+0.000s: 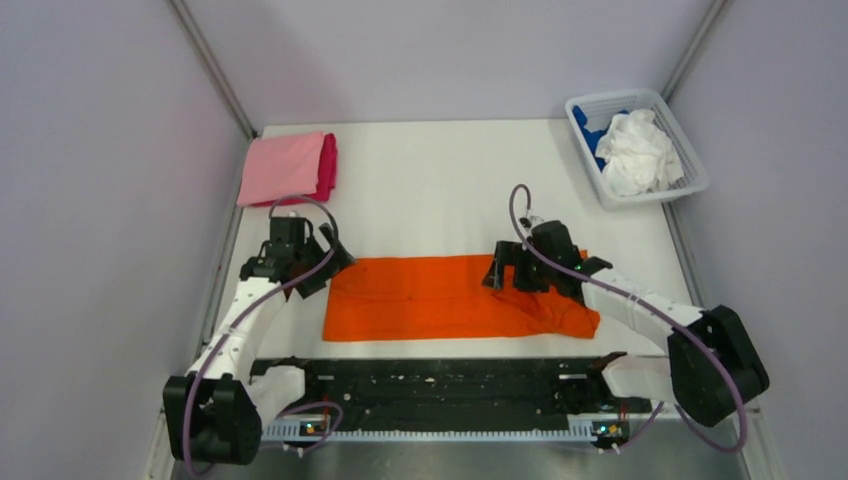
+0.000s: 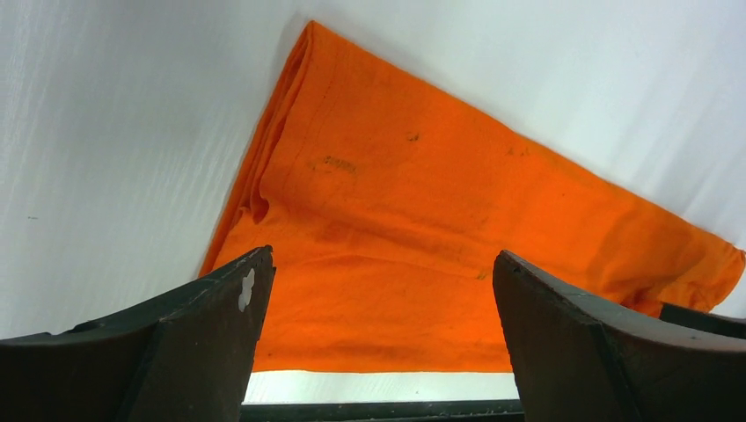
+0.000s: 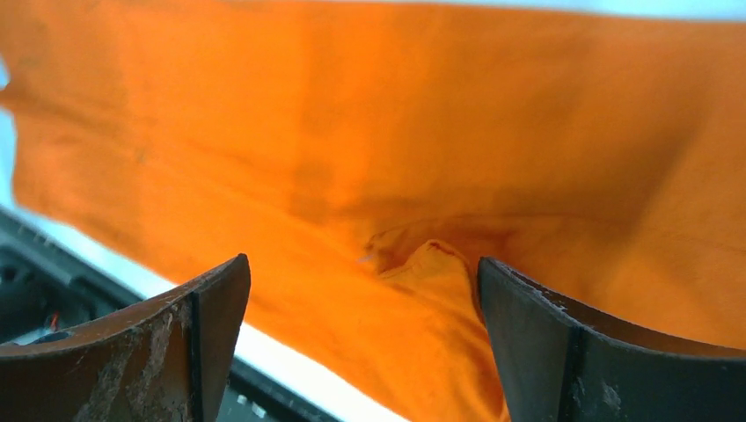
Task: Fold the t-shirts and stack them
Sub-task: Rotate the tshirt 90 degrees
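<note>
- Orange t-shirt (image 1: 440,297) lay flat, near and central.
- We saw the left gripper (image 1: 325,268) at its left end, jaws apart.
- The right gripper (image 1: 508,278) hung over its right half, jaws apart.

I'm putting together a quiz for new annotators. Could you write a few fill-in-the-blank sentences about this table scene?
The t-shirt spread between the left gripper and the right gripper is ____. The folded light pink t-shirt lies on a ____ one. The basket holds a crumpled white t-shirt and a ____ one. Both grippers' fingers stand ____.
Missing words: orange, magenta, blue, open.
</note>
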`<state>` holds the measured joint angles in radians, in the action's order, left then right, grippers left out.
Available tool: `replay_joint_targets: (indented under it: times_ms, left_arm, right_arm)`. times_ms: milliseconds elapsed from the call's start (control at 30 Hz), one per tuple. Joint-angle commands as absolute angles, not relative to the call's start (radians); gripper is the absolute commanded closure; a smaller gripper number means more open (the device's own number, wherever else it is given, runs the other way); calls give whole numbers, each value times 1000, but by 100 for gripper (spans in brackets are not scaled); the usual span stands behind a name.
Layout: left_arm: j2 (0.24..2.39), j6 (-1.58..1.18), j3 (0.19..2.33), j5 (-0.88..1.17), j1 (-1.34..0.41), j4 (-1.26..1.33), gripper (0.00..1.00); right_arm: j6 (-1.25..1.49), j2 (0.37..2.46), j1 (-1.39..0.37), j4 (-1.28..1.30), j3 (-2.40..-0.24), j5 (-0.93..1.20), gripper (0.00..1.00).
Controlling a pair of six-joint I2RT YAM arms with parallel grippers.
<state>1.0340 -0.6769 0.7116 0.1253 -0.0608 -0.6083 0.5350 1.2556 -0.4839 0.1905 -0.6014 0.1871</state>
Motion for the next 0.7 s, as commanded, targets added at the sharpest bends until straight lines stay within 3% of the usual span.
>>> replay_joint_targets:
  times_ms: [0,233,500,567,667]
  left_arm:
    - [1027,-655,729,99,-63,-608,1]
    - [1045,-641,759,83,-63,-625,1]
    - [1085,-646,774,261,-76,-536,1]
    - [1096,-650,772,280,-100,-512,1]
    - [1122,-658,775,289,-152,-500,1]
  right_arm:
    - [503,1139,-545,227,-566,351,1]
    - [530,951,-858,416,-535,360,1]
    - [643,752,-855,466,-564,-26,1]
    - [641,765,-823,471,-600,-122,1]
    - [617,860,-723,437,-627,-105,1]
